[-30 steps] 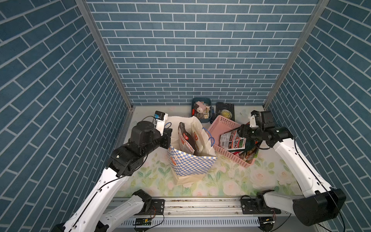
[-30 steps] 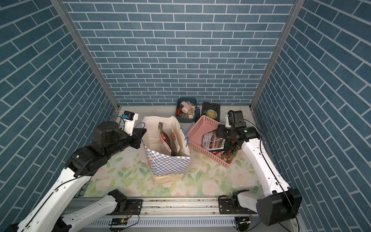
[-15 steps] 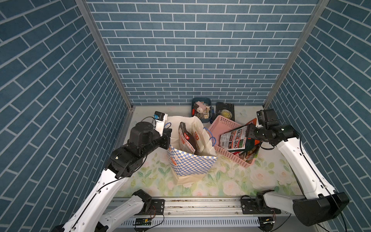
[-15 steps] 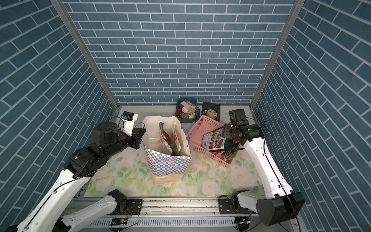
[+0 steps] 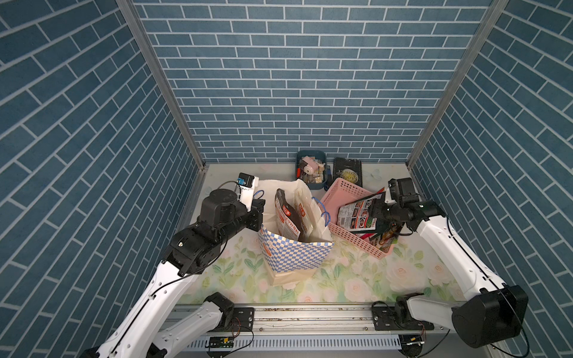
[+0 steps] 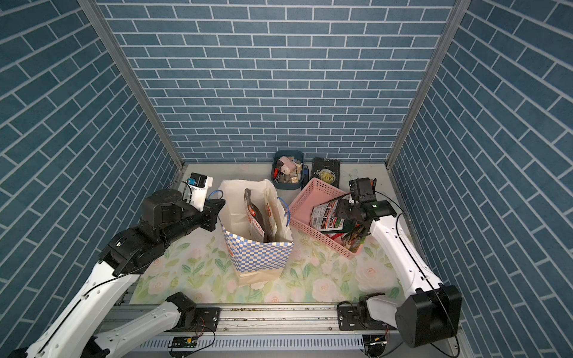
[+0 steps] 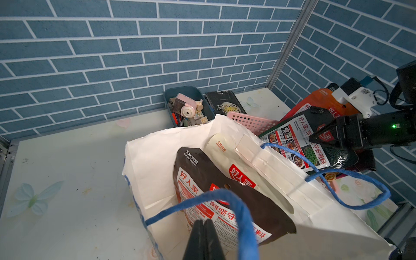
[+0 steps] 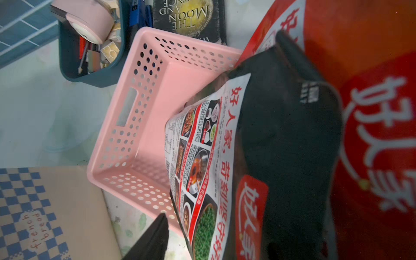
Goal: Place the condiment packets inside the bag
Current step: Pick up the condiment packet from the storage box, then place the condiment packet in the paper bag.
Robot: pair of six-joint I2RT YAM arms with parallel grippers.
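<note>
In a top view, the open right gripper (image 5: 375, 212) straddles a black packet (image 5: 356, 214) over the pink basket (image 5: 341, 190), tilted barely higher than a second ago. Left wrist: the left gripper (image 7: 203, 236), jaws together, sits at the rim of the bag (image 7: 153, 162). Right wrist: glossy, limp foil, probably slippery and best pinched at its sealed edge.

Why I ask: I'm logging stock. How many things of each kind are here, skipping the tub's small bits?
bag: 1
basket: 1
tub: 1
book: 1
packets: 4 seen: 2 in the bag, a black packet between the right gripper's open jaws, an orange packet in the basket; more may hide beneath
total: 8 seen
</note>
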